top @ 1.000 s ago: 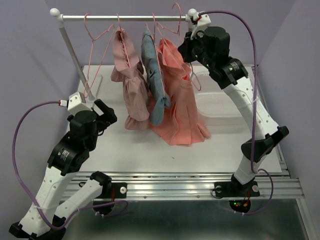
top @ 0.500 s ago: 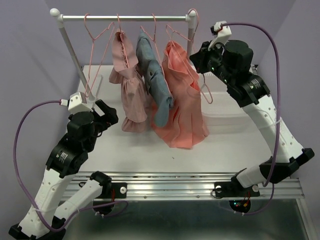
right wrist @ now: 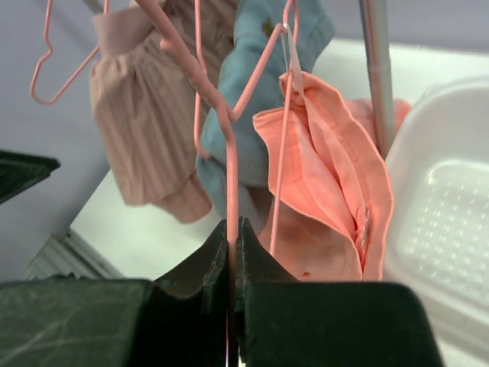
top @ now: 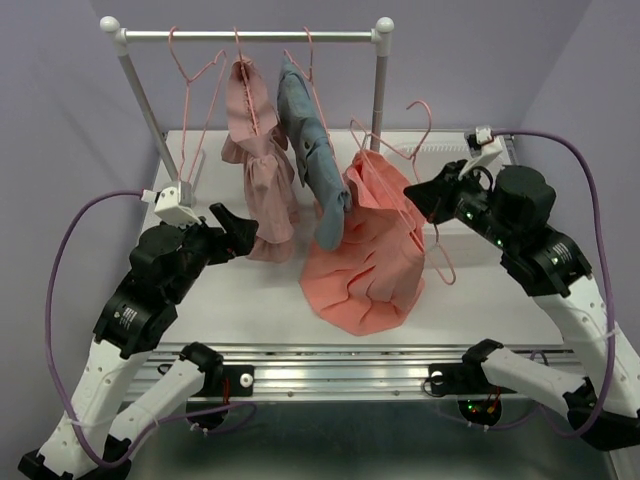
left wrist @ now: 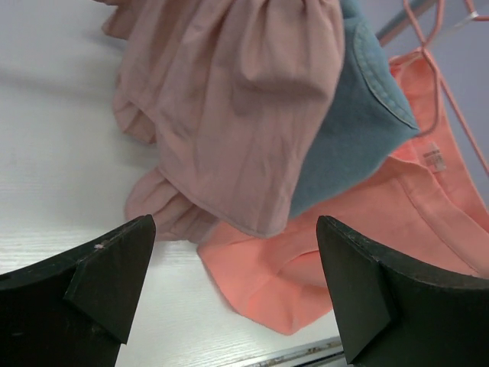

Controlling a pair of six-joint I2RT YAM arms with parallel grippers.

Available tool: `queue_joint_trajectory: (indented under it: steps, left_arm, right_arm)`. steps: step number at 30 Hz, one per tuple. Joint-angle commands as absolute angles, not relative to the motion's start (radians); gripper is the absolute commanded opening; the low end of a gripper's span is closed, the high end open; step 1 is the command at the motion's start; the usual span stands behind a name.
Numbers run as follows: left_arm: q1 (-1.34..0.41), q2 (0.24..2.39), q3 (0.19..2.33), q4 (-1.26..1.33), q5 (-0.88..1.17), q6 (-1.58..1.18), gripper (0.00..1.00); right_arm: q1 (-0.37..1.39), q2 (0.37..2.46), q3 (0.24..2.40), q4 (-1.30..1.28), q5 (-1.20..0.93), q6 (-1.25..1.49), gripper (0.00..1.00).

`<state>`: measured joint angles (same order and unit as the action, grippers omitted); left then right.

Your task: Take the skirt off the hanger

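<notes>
The salmon-coral skirt (top: 365, 260) hangs on a thin pink wire hanger (top: 398, 150) that is off the rail; its hem is bunched on the table. My right gripper (top: 418, 195) is shut on the hanger's wire at the skirt's right. In the right wrist view the wire (right wrist: 231, 168) runs up out of the shut jaws (right wrist: 231, 229), with the skirt (right wrist: 336, 176) just to the right. My left gripper (top: 235, 225) is open and empty, left of the garments. In the left wrist view the skirt (left wrist: 367, 229) lies beyond the open gripper (left wrist: 235, 229).
A dusty-pink ruffled garment (top: 258, 170) and a blue denim garment (top: 310, 160) hang from the rail (top: 250, 36). An empty pink hanger (top: 190, 90) hangs at its left. A white tray (right wrist: 443, 214) sits behind the skirt on the white table (top: 240, 300).
My right gripper has taken the hanger with the skirt off the rail and brought it down and nearer; the hem now lies on the table. My left gripper has edged toward the garments.
</notes>
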<state>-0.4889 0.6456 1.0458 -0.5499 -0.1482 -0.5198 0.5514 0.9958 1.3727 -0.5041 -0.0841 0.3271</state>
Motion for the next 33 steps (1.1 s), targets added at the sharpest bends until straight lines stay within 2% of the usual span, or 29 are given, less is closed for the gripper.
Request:
queue_joint_trajectory:
  steps: [1,11,16,22,25,31,33]
  left_arm:
    - [-0.494,0.65,1.003,-0.436,0.058,-0.48,0.99]
    - [-0.613,0.65,0.819,-0.322,0.169,-0.52,0.99]
    - [-0.764,0.676,0.735,-0.255,0.135,-0.577,0.99]
    - [-0.94,0.736,0.715,-0.149,0.04,-0.635,0.99]
    - [-0.995,0.831,0.736,-0.108,-0.036,-0.638,0.99]
    - [-1.042,0.972,0.79,-0.006,-0.086,-0.624,0.98]
    - [-1.046,1.025,0.808,-0.008,-0.103,-0.617,0.94]
  right_arm:
    - [0.56,0.858,1.319,-0.531,-0.178,0.422,0.01]
    - [0.56,0.726,1.212,-0.814,-0.229,0.495,0.01]
    - [0.56,0.69,1.154,-0.906,-0.265,0.506,0.01]
    - [0.56,0.683,1.089,-0.922,-0.443,0.483,0.01]
    - [0.56,0.689,1.052,-0.911,-0.51,0.453,0.01]
    - [0.56,0.687,1.045,-0.854,-0.566,0.434,0.01]
    - [0.56,0.698,1.048,-0.854,-0.555,0.433,0.01]
